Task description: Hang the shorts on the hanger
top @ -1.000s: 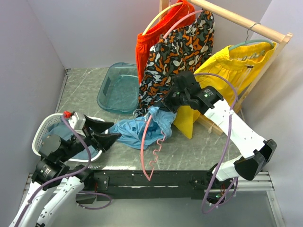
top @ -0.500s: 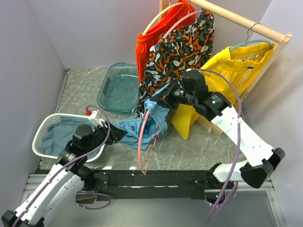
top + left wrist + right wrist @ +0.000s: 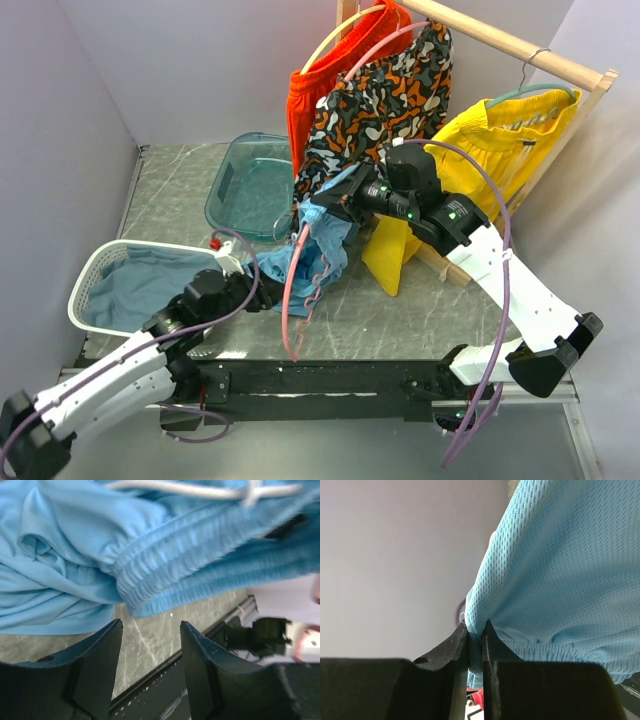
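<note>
The sky-blue shorts (image 3: 318, 240) hang bunched from my right gripper (image 3: 338, 204), which is shut on a fold of their mesh fabric (image 3: 555, 575) and holds it above the table. The lower end of the shorts still touches the table. The thin pink hanger (image 3: 285, 300) dangles beside the shorts, its upper end lost in the fabric and its lower end reaching the table's front edge. My left gripper (image 3: 262, 292) is open and empty at the shorts' lower left edge. In the left wrist view its fingers (image 3: 107, 645) sit just below the gathered waistband (image 3: 190, 565).
A white mesh basket (image 3: 95, 270) with duller blue cloth is at the left. A teal tub (image 3: 250, 185) is behind. A wooden rack (image 3: 520, 50) at the back right carries orange, patterned and yellow shorts (image 3: 500, 140). The table's front edge (image 3: 165, 665) is close under my left gripper.
My right gripper has lifted the shorts higher and slightly to the left, and the hanger has swung with them. My left arm has reached right, up to the shorts' lower edge.
</note>
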`<state>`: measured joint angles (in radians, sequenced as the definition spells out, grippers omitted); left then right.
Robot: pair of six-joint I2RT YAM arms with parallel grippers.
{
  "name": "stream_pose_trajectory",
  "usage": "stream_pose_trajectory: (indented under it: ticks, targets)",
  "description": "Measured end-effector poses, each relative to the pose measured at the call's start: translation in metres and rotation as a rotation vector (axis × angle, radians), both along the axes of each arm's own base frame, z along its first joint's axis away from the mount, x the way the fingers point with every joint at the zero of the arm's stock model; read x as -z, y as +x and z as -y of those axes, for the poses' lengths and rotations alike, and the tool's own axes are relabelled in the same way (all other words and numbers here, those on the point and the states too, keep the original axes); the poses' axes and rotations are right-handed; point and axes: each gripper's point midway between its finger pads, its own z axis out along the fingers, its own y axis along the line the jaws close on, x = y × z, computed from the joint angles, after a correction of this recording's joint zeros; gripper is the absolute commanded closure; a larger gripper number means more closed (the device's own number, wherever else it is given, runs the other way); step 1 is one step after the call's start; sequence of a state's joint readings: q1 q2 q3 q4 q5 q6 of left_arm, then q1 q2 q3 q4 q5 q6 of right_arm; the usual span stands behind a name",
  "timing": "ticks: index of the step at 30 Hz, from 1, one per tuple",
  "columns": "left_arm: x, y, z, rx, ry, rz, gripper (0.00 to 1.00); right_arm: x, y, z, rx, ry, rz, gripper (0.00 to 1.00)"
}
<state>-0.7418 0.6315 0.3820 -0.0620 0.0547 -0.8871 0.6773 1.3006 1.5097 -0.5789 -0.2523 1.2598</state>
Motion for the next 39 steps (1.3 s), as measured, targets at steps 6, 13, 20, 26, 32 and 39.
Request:
stream_pose_trajectory:
  ticks: [6, 13, 20, 26, 32, 39]
  targets:
    - [0.009, 0.015, 0.007, -0.112, 0.008, -0.006, 0.45, -0.010, -0.002, -0.003, -0.006, 0.019, 0.020, 1.00]
    - [0.016, 0.034, 0.007, -0.240, -0.045, 0.008, 0.55, -0.012, -0.006, -0.008, -0.015, 0.021, 0.024, 1.00]
    - [0.027, 0.039, 0.007, -0.332, -0.061, -0.006, 0.87, -0.015, -0.006, -0.010, -0.011, 0.027, 0.039, 1.00]
    - [0.016, 0.039, -0.003, -0.377, -0.110, 0.013, 0.99, -0.022, 0.000, -0.010, 0.012, 0.038, 0.079, 1.00]
    - [0.009, 0.025, -0.012, -0.352, -0.119, -0.006, 0.99, -0.034, 0.011, -0.004, 0.063, 0.024, 0.151, 1.00]
    - [-0.006, -0.006, -0.009, -0.218, -0.127, -0.073, 0.99, -0.057, 0.026, 0.002, 0.138, 0.035, 0.260, 1.00]
